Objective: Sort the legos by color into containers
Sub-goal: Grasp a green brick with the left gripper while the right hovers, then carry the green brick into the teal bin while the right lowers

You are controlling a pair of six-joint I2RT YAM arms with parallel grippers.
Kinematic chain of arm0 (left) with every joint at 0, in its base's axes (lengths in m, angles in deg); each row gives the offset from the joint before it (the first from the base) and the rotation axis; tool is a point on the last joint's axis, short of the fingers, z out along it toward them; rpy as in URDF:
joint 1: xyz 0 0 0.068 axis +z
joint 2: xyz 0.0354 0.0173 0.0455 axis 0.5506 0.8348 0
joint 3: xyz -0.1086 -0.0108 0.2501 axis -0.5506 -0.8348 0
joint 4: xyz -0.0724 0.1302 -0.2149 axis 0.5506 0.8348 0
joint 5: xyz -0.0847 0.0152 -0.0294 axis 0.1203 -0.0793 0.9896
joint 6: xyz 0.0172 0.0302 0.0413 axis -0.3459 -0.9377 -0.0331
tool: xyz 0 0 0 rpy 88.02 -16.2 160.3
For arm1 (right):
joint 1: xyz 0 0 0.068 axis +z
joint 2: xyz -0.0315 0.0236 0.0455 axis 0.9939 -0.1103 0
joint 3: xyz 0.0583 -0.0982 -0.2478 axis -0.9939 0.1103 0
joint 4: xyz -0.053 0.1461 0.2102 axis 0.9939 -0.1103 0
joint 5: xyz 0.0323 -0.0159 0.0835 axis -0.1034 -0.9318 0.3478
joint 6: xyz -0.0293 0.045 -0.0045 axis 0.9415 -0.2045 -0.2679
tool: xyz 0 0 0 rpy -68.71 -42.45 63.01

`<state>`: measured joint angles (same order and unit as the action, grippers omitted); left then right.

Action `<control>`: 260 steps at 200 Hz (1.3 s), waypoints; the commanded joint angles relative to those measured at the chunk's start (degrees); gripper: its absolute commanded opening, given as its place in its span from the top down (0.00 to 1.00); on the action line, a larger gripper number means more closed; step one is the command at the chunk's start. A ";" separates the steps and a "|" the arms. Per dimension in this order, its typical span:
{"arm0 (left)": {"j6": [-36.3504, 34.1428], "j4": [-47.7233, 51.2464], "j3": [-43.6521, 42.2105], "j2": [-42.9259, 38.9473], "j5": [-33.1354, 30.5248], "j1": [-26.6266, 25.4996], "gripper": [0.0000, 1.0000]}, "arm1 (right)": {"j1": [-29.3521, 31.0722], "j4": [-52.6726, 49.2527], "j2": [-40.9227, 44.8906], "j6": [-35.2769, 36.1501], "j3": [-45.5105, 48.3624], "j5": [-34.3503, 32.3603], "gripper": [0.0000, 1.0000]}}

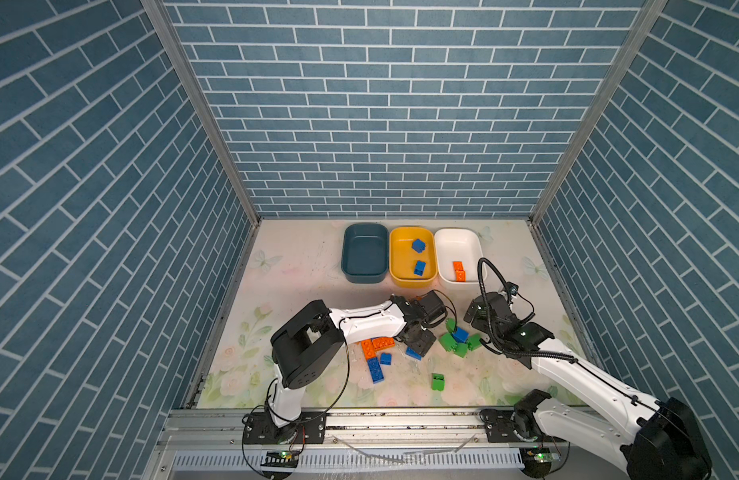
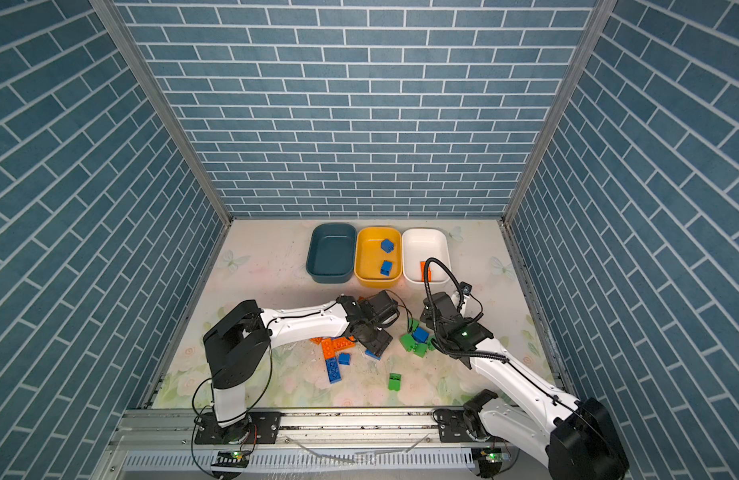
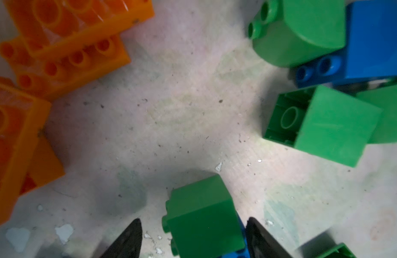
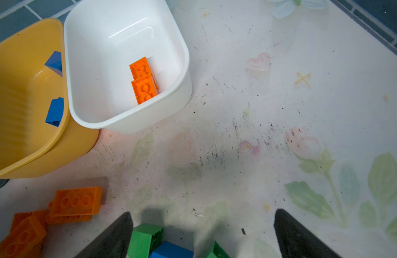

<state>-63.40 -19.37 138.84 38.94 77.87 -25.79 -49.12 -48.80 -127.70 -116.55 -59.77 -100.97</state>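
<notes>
We find the left gripper [image 3: 193,221] partly open. Its jaws stand either side of a green brick [image 3: 204,223] on the table [image 1: 301,270], and one finger [image 3: 130,236] is clear of the brick. The right gripper [image 4: 202,234] is spread wide and holds nothing, near a green and blue cluster [image 1: 457,341]. The yellow tub [image 1: 401,259] contains two blue bricks [image 1: 418,245]. The white tub [image 1: 451,249] contains two orange bricks [image 1: 458,271]. The dark teal tub [image 1: 364,257] stands beside the yellow one. Loose legos [image 1: 376,347] lie under the left arm.
</notes>
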 commanded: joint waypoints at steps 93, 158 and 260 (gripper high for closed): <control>1.64 -0.64 -0.13 -1.25 -1.96 0.86 0.63 | -0.13 3.95 -7.71 13.55 -4.94 11.68 0.01; 3.33 -2.53 -2.41 -10.04 -1.93 6.97 0.64 | -0.19 6.67 -12.83 25.59 -8.11 15.92 0.06; 7.99 -5.93 5.89 -10.63 -7.96 26.75 0.63 | -0.09 3.72 -29.48 60.61 -20.51 38.55 0.11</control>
<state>-59.01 -23.44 142.08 26.44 71.62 -3.17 -49.14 -41.70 -153.10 -68.99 -75.05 -71.85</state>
